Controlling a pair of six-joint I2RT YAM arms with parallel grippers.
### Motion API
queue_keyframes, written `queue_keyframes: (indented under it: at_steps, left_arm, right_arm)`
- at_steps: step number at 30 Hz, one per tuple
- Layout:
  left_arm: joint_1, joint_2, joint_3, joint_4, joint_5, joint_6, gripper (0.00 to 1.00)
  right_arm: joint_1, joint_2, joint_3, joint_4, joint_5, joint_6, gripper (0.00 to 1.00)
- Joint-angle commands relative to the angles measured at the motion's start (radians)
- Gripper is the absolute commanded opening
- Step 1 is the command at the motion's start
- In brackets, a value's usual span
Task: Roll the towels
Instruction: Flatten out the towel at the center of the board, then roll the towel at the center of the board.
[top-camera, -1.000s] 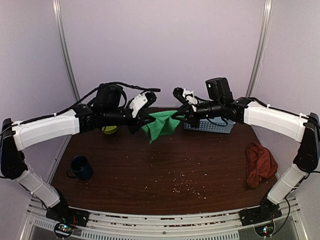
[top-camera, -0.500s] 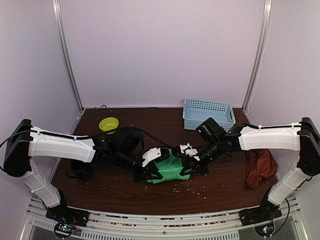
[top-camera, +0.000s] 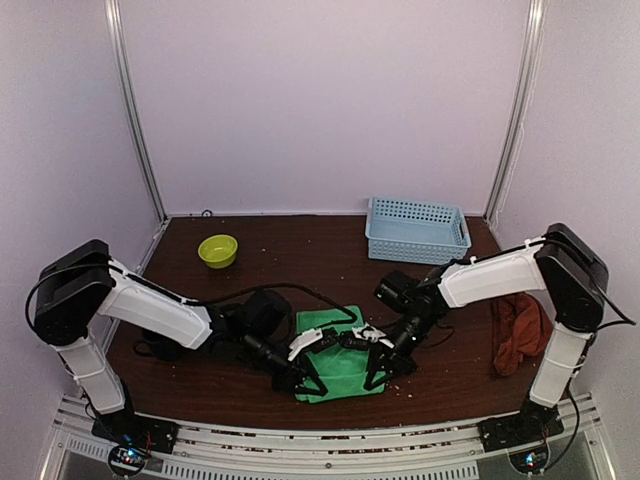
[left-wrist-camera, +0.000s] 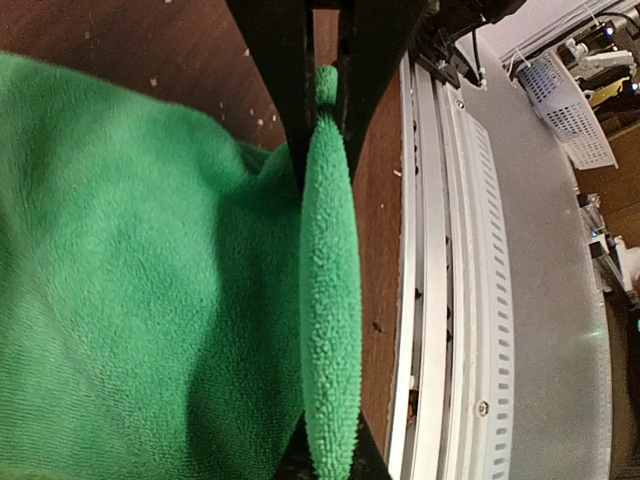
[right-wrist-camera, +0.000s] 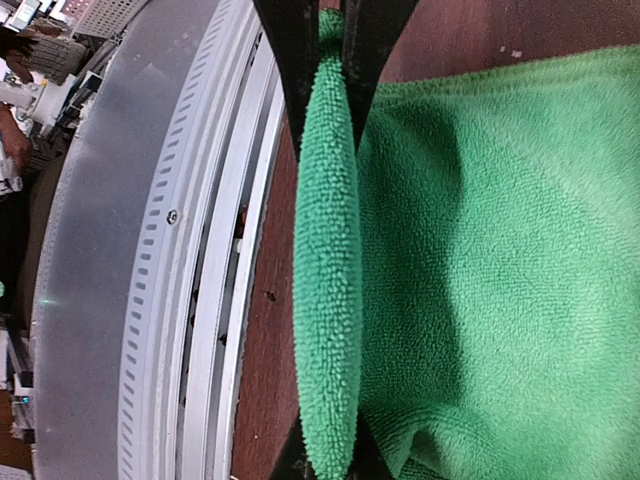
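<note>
L gripper (left-wrist-camera: 325, 110): nearly closed, pinching the hem of the green towel (top-camera: 340, 362). The cloth bulges as a thick ridge between my black fingers (left-wrist-camera: 275, 90).
R gripper (right-wrist-camera: 328, 90): also narrow, clamped on the same towel's hem, which runs along the length of the jaws.
L grip spot: near-left corner of the green towel, low over the table (top-camera: 300, 270).
R grip spot: near-right corner of the same towel. My two grippers are apart, w/ the towel's near hem between them.
Green towel: on the table at the middle of the near edge, roughly square. Behind my fingers it spreads flat w/ soft wrinkles, not rolled.
Near edge: the metal rail (left-wrist-camera: 480, 300) runs just beside the pinched hem in both wrist views, w/ a thin strip of brown tabletop between hem and rail.
Rust towel (top-camera: 520, 332): crumpled heap at the right edge of the table, well apart from the green one. Neither gripper is on it.
Basket (top-camera: 417, 228): light blue, upright, at the far-right corner.
Bowl (top-camera: 218, 249): yellow-green, far-left part of the table.
Crumbs (top-camera: 405, 388): a few pale specks near the near edge, just right of the green towel.
Arms: both come in low from the sides, wrists angled down to the towel's near corners.
</note>
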Motion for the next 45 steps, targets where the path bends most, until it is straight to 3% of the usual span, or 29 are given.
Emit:
queue_keyframes:
  at_steps: [1,7,10,15,18,22,29,38,41,43,45]
  left_arm:
    - [0.01,0.065,-0.045,0.002,0.123,-0.129,0.06]
    - [0.055,0.126,-0.068,0.019,0.161,-0.175,0.06]
    - [0.063,0.108,-0.06,-0.041,0.106,-0.138,0.2]
    - [0.052,-0.096,-0.064,-0.159,-0.156,-0.068,0.52]
    - [0.013,-0.218,-0.037,-0.255,-0.355,-0.013,0.57]
    - [-0.24,-0.337,0.051,-0.262,-0.67,0.186,0.6]
    - [-0.379,-0.02,0.268,-0.366,-0.737,0.444,0.57]
    - [-0.401,0.159,0.321,-0.348,-0.924,0.449,0.57]
    - [-0.401,0.185,0.32,-0.357,-0.922,0.447,0.54]
    - [-0.401,0.195,0.317,-0.362,-0.899,0.443,0.46]
    - [-0.397,0.206,0.323,-0.376,-0.862,0.432,0.36]
  right_arm:
    - [-0.022,0.136,0.035,-0.261,0.004,-0.051,0.04]
    - [-0.044,0.34,0.139,-0.413,-0.06,-0.128,0.06]
    - [-0.068,0.418,0.175,-0.479,-0.094,-0.141,0.06]
    - [-0.08,0.5,0.218,-0.552,-0.107,-0.144,0.07]
    - [-0.08,0.512,0.238,-0.55,-0.083,-0.088,0.09]
    - [-0.079,0.516,0.271,-0.583,-0.082,-0.087,0.1]
    - [-0.079,0.563,0.321,-0.669,-0.103,-0.126,0.11]
    - [-0.079,0.557,0.326,-0.683,-0.122,-0.145,0.11]
    - [-0.079,0.549,0.325,-0.689,-0.129,-0.156,0.12]
    - [-0.078,0.538,0.333,-0.719,-0.136,-0.193,0.17]
    - [-0.083,0.481,0.34,-0.722,-0.112,-0.195,0.36]
